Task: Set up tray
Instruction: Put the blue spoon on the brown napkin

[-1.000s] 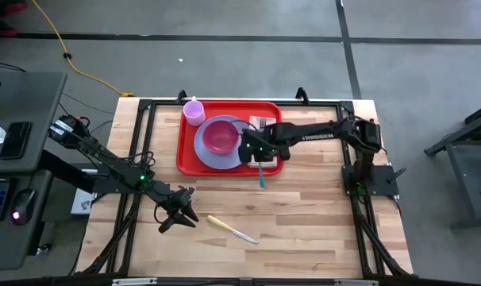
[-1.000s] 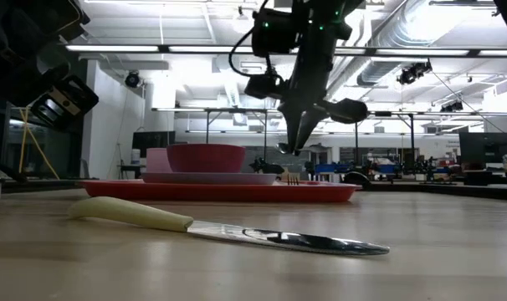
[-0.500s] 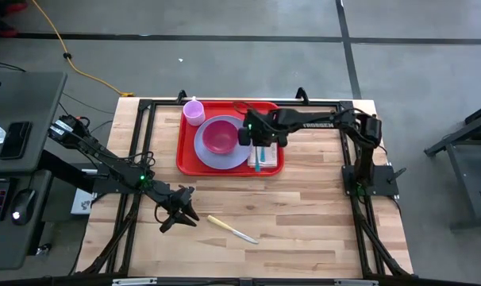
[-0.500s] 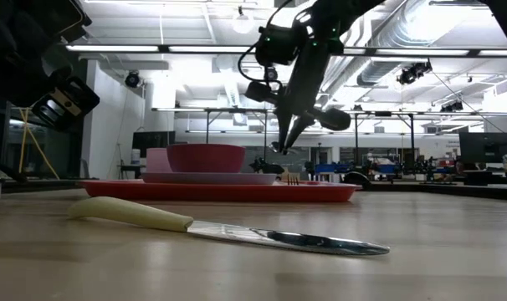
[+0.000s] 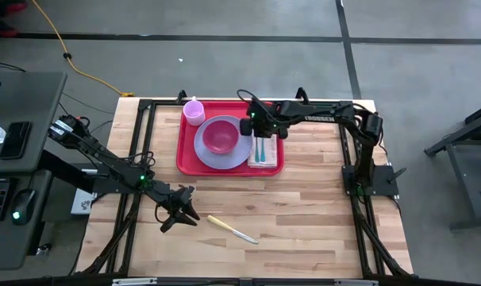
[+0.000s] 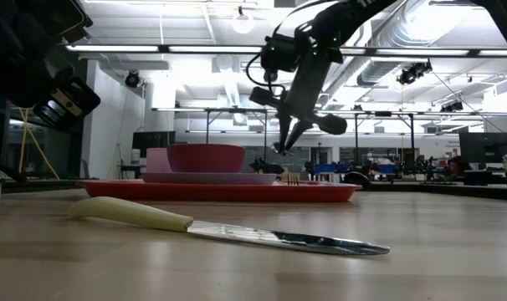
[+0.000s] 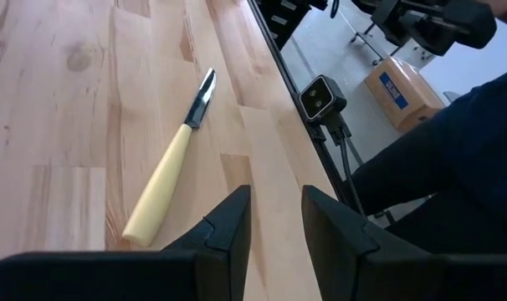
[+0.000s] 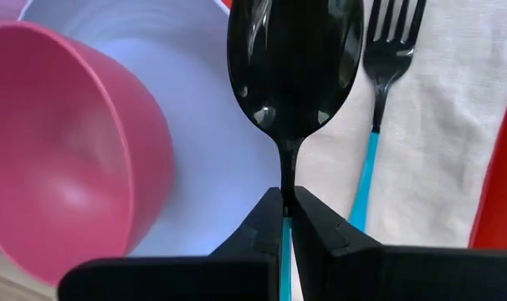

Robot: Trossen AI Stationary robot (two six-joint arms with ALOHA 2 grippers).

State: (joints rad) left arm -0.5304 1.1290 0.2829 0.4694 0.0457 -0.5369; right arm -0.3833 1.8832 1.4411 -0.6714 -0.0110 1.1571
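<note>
High view: nearest the front edge of the wooden surface (image 5: 304, 222) lies a knife (image 5: 232, 229) with a pale yellow handle and a metal blade, flat on the boards and a little left of the middle. Just beside it, toward the left edge, hangs the left tool (image 5: 177, 216); its two dark fingers (image 7: 228, 230) stand apart with nothing between them, so it is released, and the left wrist view shows the knife lying ahead of it, untouched.

Farther back, against the rear edge of the surface, sits the red tray (image 5: 186, 163), its long side running along that edge. On its left half rests a round lavender plate (image 5: 217, 157), and a pink bowl (image 5: 221, 136) stands upright on the plate. A small lavender cup (image 5: 194, 112) stands in the tray's rear left corner. On the tray's right half lies a white napkin (image 5: 266, 157), and on it a fork (image 8: 379, 100) with a black head and a teal handle.

The right tool (image 5: 260, 132) is over the rear part of that napkin, between the plate and the tray's right rim. Its fingers are clenched on the thin teal handle of a black spoon (image 8: 294, 58), whose bowl hangs above the plate's edge and beside the fork.
</note>
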